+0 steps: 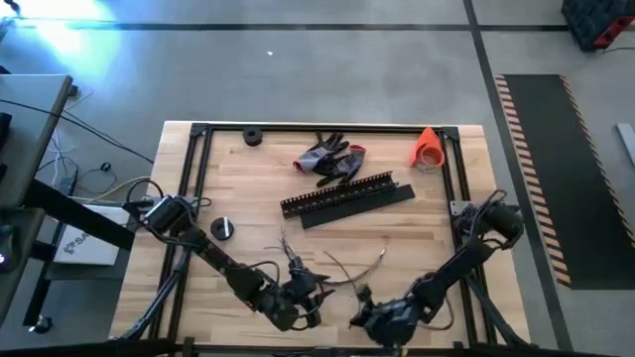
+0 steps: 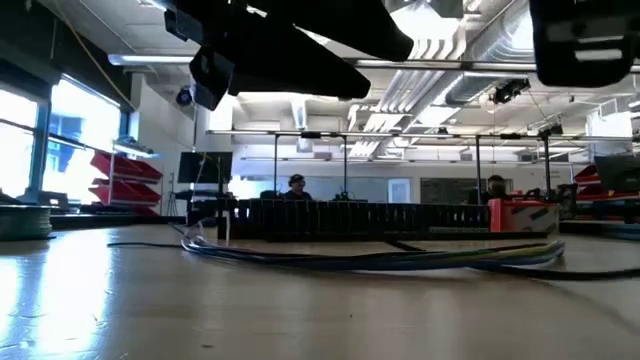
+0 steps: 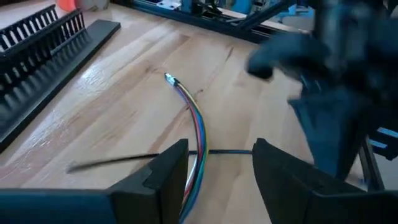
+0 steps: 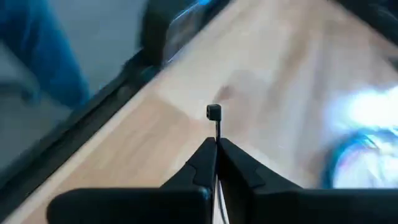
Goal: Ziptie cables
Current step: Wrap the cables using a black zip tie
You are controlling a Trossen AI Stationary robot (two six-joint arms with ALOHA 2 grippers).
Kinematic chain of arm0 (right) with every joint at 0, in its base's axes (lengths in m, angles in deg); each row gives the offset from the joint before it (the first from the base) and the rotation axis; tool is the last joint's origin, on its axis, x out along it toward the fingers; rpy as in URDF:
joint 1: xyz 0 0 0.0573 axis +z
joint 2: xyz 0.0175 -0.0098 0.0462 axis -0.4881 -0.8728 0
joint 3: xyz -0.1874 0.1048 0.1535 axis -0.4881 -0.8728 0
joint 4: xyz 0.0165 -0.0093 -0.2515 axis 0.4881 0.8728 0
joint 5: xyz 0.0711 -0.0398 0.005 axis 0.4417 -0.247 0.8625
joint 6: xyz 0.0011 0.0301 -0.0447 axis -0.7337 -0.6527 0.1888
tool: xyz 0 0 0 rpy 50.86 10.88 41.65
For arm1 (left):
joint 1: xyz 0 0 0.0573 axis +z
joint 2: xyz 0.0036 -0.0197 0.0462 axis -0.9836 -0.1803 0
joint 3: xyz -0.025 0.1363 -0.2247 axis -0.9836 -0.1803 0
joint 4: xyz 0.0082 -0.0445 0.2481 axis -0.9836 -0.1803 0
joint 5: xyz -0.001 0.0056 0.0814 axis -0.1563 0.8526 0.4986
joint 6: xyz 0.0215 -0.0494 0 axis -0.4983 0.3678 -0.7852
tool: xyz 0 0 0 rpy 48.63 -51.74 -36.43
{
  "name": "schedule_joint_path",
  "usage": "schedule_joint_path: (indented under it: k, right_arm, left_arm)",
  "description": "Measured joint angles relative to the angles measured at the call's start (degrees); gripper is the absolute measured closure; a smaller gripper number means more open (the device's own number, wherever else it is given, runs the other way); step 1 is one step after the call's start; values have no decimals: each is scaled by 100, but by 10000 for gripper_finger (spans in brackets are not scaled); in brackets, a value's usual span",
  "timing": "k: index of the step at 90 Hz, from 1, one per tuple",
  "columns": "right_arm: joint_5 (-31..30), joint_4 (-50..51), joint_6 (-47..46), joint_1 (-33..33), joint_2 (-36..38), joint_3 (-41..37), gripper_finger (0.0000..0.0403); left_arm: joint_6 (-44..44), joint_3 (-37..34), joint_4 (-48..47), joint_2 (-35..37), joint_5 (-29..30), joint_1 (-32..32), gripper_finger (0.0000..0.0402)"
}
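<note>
The cables (image 1: 332, 266) lie as a loose bundle on the wooden table near its front edge; in the low view the cables (image 2: 380, 258) rest flat on the top. My left gripper (image 3: 217, 165) is open, low over the table, with the coloured cable bundle (image 3: 196, 127) running between its fingers, close to one of them. A thin black strip (image 3: 112, 163) lies across the bundle there. My right gripper (image 4: 217, 146), just right of the left one (image 1: 303, 297), is shut on a thin black ziptie (image 4: 215, 124). My right gripper pinches the ziptie between its two fingertips, just behind the small square head (image 4: 213, 112). The head end sticks out a short way past the fingertips, along the line of the fingers, above the table top. The rest of the strip runs back between the fingers, partly in view.
Long black slotted strips (image 1: 347, 198) lie across the table's middle. Grey-and-red gloves (image 1: 327, 159) and an orange cone (image 1: 427, 147) sit near the far edge, with a black roll (image 1: 251, 136) at the far left and a round black piece (image 1: 224, 228) beside the left arm.
</note>
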Motion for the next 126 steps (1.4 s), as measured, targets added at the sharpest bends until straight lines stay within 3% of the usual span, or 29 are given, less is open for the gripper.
schedule_joint_path:
  k: [20, 29, 53, 126]
  right_arm:
    - [-1052, -2569, -1133, -59, 721, -1563, 403]
    - [-1103, -3139, -1494, -181, 833, -1980, 403]
    - [-661, -3309, -2307, -428, 838, -2247, 403]
    - [-775, -3973, -2364, -428, 844, -2244, 403]
  left_arm:
    - [-291, 0, 437, -64, -10, 83, 243]
    - [-509, 0, 873, -226, -105, 149, 243]
    - [-816, 0, 2214, -824, -487, 431, 243]
    - [-157, 4, 1987, -846, -1354, 507, 243]
